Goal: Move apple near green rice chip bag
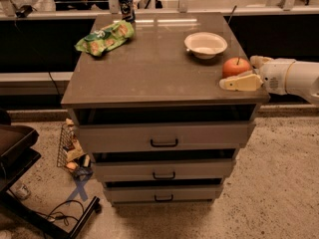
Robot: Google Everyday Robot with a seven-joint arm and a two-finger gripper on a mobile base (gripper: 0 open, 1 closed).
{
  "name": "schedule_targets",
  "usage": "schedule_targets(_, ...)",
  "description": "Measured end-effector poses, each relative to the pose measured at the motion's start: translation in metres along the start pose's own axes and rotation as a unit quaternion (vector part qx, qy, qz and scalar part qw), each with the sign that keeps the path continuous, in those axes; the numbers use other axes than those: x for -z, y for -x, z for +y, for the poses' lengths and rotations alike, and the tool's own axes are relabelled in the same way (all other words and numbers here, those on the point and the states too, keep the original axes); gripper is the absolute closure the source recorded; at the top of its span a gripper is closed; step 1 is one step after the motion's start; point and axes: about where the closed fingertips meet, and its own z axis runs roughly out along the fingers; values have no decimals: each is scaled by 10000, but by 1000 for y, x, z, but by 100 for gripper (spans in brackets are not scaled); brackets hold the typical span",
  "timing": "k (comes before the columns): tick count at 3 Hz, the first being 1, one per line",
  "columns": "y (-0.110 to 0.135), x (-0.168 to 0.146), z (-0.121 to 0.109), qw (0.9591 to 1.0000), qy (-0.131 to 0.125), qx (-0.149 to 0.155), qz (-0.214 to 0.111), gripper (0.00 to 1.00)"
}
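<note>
The orange-red apple (235, 66) stands on the cabinet top near its right edge, just in front of the white bowl. The green rice chip bag (104, 38) lies at the far left of the top, next to a dark blue can. My gripper (237, 72) reaches in from the right at table height. Its fingers are open and straddle the apple: the pale front finger (240, 82) lies along the apple's near side, the other finger (257, 60) is behind it to the right. The apple rests on the top.
A white bowl (205, 45) stands at the back right and a dark blue can (126, 5) at the back edge. The grey cabinet (159, 83) has three drawers below. A wire basket with small items (71, 152) and a dark chair base (20, 153) are on the floor to the left.
</note>
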Motion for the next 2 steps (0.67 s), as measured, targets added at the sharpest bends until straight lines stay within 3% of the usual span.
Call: schedule_targets(2,2,-8,9,9997,182,66,-166,62)
